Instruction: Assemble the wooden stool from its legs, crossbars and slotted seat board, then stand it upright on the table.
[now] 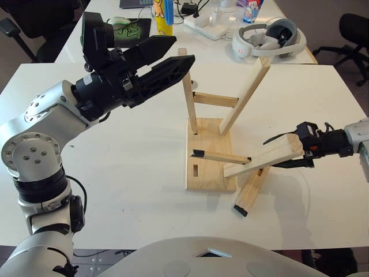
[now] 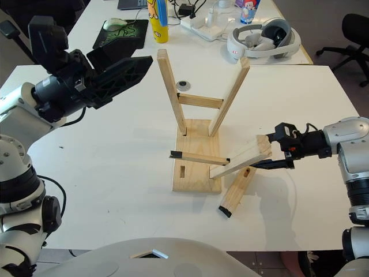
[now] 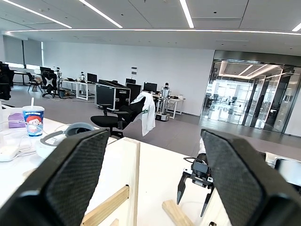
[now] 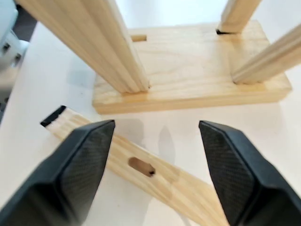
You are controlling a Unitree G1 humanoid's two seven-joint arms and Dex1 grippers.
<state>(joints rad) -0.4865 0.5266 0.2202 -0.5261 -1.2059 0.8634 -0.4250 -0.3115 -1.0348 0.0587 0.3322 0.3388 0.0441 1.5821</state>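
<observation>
You're about halfway: three pale wooden legs (image 1: 188,98) stand in the slotted seat board (image 1: 212,182), one looks unseated, left pincer (image 1: 183,49) and right pincer (image 4: 156,126) gaping empty.

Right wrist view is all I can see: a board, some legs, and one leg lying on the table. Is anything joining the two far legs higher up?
Observer: Yes, a crossbar joins the two far legs partway up.
Operator: Where's the other arm?
Observer: The left gripper is up in the air above the table, left of those legs, its fingers open.
Operator: What's behind our table?
Observer: A white headset lies on the next table.
</observation>
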